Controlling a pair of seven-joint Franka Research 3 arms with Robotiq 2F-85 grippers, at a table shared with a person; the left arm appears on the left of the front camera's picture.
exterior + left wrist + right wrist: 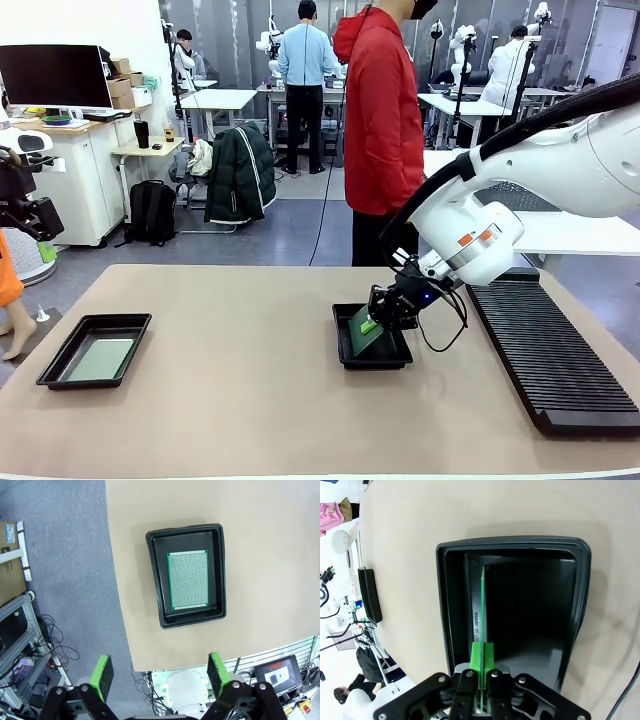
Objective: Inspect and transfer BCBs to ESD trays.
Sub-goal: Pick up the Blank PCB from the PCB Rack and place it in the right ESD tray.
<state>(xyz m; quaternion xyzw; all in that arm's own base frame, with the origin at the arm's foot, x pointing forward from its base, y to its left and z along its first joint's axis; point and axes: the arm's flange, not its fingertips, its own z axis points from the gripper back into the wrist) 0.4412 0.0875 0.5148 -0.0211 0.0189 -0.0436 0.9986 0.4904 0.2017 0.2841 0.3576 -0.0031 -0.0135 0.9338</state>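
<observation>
Inside the middle tray [576, 585] my right gripper [481, 672] pinches a tilted green board [482, 610]; the tray is printed "made in". My left gripper [159, 672], fingers spread, hovers over the left tray [155, 580] holding another board [188, 580].

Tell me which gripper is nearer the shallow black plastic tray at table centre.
Right. The right gripper hangs directly over the central black tray; the left gripper hovers near the table's left edge.
</observation>
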